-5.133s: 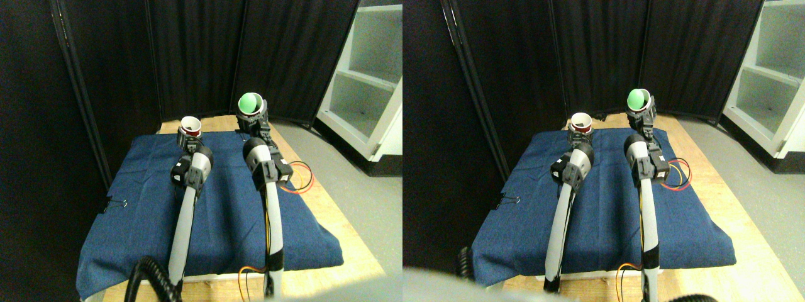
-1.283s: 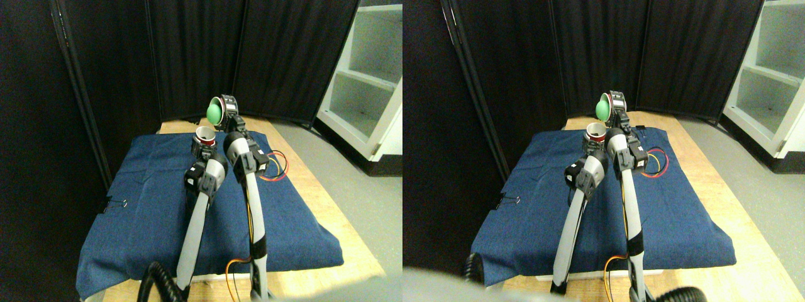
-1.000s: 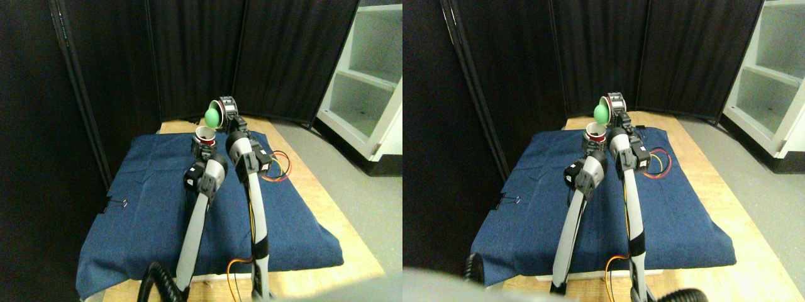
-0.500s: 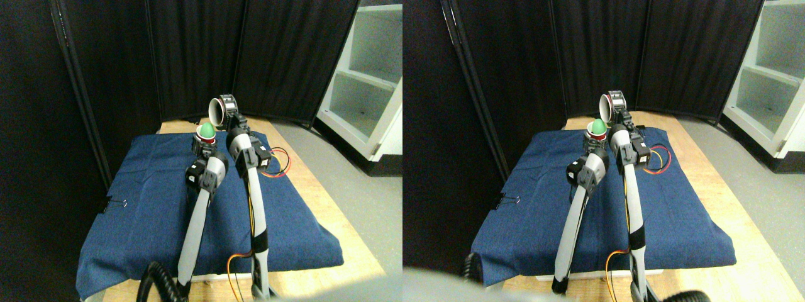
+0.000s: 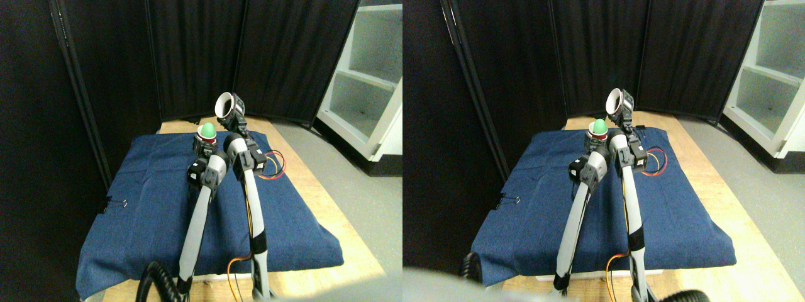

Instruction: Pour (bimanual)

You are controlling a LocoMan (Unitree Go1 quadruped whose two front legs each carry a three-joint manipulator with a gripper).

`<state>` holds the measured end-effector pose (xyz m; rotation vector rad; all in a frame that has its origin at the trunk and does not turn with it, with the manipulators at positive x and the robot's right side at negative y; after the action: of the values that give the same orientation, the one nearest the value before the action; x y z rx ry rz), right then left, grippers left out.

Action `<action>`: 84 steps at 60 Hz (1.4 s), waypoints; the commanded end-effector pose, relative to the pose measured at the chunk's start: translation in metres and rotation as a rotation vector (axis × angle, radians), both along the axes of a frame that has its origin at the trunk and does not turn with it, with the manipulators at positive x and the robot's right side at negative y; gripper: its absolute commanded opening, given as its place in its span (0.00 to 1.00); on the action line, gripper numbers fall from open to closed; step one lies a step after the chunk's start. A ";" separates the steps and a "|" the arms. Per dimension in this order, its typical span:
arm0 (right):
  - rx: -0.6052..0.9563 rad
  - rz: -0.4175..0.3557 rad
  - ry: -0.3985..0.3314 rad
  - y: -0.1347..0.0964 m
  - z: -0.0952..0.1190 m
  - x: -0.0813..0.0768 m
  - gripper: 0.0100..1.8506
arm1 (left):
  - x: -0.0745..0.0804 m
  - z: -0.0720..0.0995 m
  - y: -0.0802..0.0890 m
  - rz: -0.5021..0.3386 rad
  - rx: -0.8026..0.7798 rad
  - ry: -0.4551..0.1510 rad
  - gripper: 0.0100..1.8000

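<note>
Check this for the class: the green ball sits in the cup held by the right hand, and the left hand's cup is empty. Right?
Not quite. In the stereo pair view the green ball sits in the cup held by the left hand; the right hand holds the empty cup, tilted.

Black folding curtain panels (image 5: 201,56) close off the back and the left side of the space, their pleats dark and unlit. On the right stands a white shelving unit (image 5: 368,75) with open compartments, its base on a grey floor (image 5: 358,207). A pale wooden platform (image 5: 327,207) runs from the curtains toward the camera, and a dark blue cloth (image 5: 151,207) covers most of it, clamped at its left edge by a black binder clip (image 5: 116,204)
</note>
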<state>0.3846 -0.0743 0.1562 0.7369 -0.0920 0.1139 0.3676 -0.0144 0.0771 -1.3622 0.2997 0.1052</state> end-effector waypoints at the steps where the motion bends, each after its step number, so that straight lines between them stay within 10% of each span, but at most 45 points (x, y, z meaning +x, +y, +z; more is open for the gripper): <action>1: 0.087 -0.012 -0.055 -0.007 0.011 0.001 0.17 | 0.004 0.008 0.002 0.005 -0.018 -0.044 0.18; 41: 0.390 -0.069 -0.015 -0.047 -0.001 0.008 0.17 | 0.014 0.006 0.051 0.052 0.058 -0.090 0.18; 84: 0.547 -0.126 0.068 -0.055 -0.065 0.028 0.17 | 0.017 -0.003 0.101 0.113 0.072 -0.139 0.18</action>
<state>0.4086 -0.1292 0.0933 1.2474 -0.0896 -0.0772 0.3823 0.0838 0.0734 -1.3016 0.1281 0.1274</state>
